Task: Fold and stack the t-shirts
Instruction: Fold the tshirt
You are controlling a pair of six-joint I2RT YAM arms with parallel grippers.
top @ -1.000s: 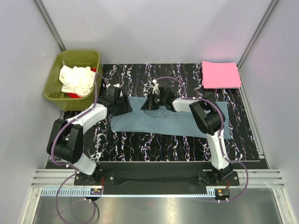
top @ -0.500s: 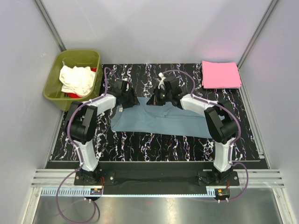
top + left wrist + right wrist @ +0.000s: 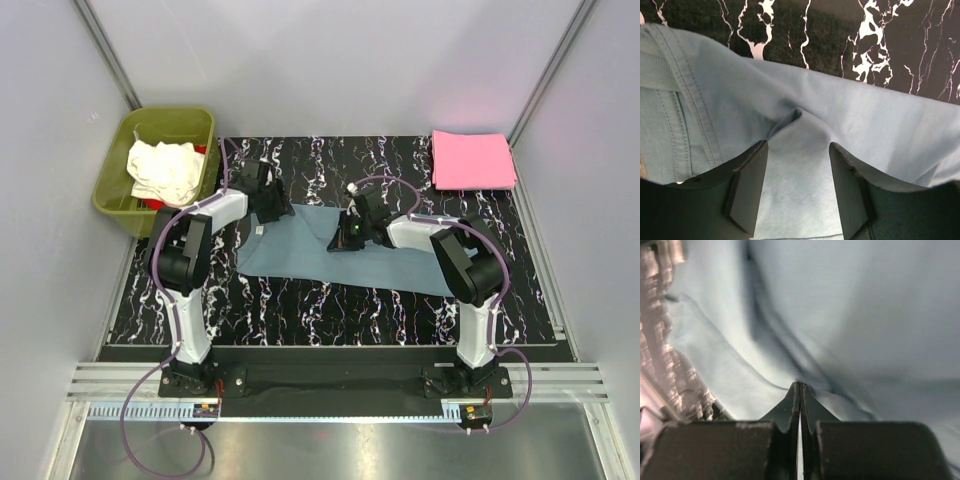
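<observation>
Overhead, a black, white-veined mat (image 3: pixel 330 310) carries a wide blue shirt (image 3: pixel 300 250), flat but rumpled along its far edge. An olive plastic tub (image 3: pixel 110 205) at far left holds a crumpled white shirt (image 3: pixel 160 170) over a sliver of red shirt (image 3: pixel 153 204). A pink shirt (image 3: pixel 472 160) lies folded square at far right.

The wrist views show the grips up close. The left gripper (image 3: pixel 797 165) has its jaws apart, astride a soft ridge beside a stitched seam. The right gripper (image 3: pixel 800 390) is pinched together on a blue fold, creases fanning from its tips.
</observation>
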